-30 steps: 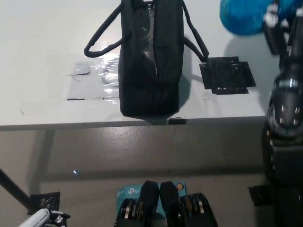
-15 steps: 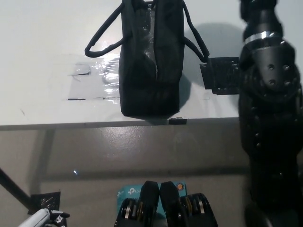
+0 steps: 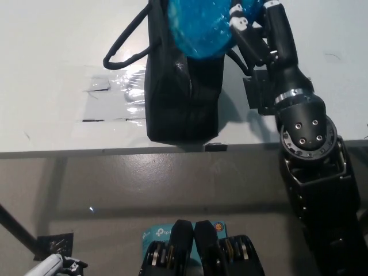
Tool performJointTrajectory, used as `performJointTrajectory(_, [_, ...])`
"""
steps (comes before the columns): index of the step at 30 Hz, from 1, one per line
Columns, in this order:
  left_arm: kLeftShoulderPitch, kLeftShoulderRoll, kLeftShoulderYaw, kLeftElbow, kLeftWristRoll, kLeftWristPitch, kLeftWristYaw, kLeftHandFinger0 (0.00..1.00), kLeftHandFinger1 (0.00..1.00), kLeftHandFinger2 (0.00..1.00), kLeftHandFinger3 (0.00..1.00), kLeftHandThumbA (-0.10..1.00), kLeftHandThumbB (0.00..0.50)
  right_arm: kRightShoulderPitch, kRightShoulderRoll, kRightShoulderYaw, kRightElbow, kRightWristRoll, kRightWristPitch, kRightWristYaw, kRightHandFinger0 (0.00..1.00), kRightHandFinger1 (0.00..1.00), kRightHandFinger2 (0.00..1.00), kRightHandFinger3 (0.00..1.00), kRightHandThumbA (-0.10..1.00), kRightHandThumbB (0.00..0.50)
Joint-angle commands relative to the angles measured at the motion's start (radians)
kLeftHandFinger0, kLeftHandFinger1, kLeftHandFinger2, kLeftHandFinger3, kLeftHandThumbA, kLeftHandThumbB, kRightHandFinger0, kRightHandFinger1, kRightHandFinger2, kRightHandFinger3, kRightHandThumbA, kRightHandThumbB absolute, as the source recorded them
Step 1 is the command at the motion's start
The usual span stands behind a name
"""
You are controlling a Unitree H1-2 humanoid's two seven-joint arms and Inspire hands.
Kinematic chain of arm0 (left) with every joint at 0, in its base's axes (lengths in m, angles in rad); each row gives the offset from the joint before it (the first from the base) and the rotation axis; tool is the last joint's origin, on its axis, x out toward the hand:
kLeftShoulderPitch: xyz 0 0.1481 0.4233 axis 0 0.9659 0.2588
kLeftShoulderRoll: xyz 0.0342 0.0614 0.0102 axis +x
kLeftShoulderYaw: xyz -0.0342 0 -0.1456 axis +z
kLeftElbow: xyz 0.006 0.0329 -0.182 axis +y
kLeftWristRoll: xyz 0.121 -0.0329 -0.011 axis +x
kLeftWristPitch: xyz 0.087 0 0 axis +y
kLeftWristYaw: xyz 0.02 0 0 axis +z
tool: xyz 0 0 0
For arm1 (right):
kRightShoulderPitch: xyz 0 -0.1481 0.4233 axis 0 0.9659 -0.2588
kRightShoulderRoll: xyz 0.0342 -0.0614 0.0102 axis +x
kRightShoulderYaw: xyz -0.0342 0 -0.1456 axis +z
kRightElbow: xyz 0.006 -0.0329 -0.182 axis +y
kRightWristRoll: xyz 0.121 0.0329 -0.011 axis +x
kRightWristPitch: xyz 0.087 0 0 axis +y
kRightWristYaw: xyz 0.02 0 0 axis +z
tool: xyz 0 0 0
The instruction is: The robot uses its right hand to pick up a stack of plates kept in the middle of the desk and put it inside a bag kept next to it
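- While I hold the blue stack of plates [image 3: 201, 26] up in the air, it hangs right over the black bag [image 3: 184, 86].
- My right hand [image 3: 250, 29] is black, and its fingers are wrapped around the right edge of the plates, so the plates cannot slip out.
- I hold them by the edge so the rest of the stack is free to go down into the bag first.
- My right arm [image 3: 302, 123] comes in from the bottom right and reaches up and across the desk [image 3: 52, 46] toward the bag.
- My wrist bends in toward the bag, so the plates sit over its top.
- The bag stands on the desk near the front edge, with its handles [image 3: 126, 43] flopped out to both sides.
- I think the handles lie that way so the top can be open, but the plates hide the opening, so I cannot tell how wide it is.
- A black mat [image 3: 261, 92] lies on the desk just beside the bag, partly under my arm.
- My white left hand [image 3: 54, 265] rests low at the bottom left corner, far from the desk. Only a bit of it shows, so I cannot tell what its fingers are doing.
- Next I think I need to lower the plates gently into the bag.
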Motion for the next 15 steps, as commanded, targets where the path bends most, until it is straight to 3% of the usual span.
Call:
performJointTrajectory(1, [-0.006, 0.028, -0.010, -0.032, 0.006, 0.014, 0.028, 0.75, 0.75, 0.81, 0.88, -0.10, 0.000, -0.033, -0.026, 0.025, -0.039, -0.092, -0.043, -0.003, 0.00, 0.00, 0.00, 0.00, -0.10, 0.307])
performJointTrajectory(3, [-0.006, 0.018, 0.000, -0.027, 0.000, 0.014, 0.023, 0.75, 0.75, 0.81, 0.88, -0.10, 0.000, -0.020, -0.023, 0.029, -0.034, -0.101, -0.061, -0.013, 0.00, 0.00, 0.00, 0.01, -0.10, 0.291])
performJointTrajectory(8, [-0.017, 0.015, -0.002, -0.026, 0.008, 0.014, 0.016, 0.73, 0.73, 0.78, 0.87, -0.10, 0.000, -0.003, -0.021, 0.051, -0.012, -0.130, -0.110, -0.021, 0.00, 0.00, 0.01, 0.00, -0.10, 0.327])
performJointTrajectory(10, [-0.019, 0.024, -0.011, -0.029, -0.011, 0.014, 0.029, 0.73, 0.74, 0.79, 0.88, -0.10, 0.000, 0.004, -0.002, 0.060, -0.004, -0.141, -0.094, -0.028, 0.00, 0.00, 0.06, 0.00, -0.10, 0.317])
performJointTrajectory(12, [-0.023, 0.015, -0.002, -0.024, -0.005, 0.014, 0.015, 0.74, 0.76, 0.81, 0.89, -0.10, 0.000, 0.013, 0.014, 0.067, 0.014, -0.148, -0.118, -0.043, 0.00, 0.00, 0.08, 0.00, -0.10, 0.347])
performJointTrajectory(13, [-0.024, 0.014, -0.001, -0.024, -0.002, 0.014, 0.010, 0.75, 0.76, 0.82, 0.90, -0.10, 0.000, 0.019, 0.028, 0.070, 0.019, -0.145, -0.120, -0.044, 0.00, 0.00, 0.07, 0.00, -0.10, 0.318])
performJointTrajectory(15, [-0.025, 0.004, 0.003, -0.025, 0.006, 0.014, 0.004, 0.75, 0.76, 0.83, 0.90, -0.10, 0.000, 0.038, 0.064, 0.085, 0.037, -0.141, -0.148, -0.049, 0.00, 0.00, 0.06, 0.00, -0.10, 0.326])
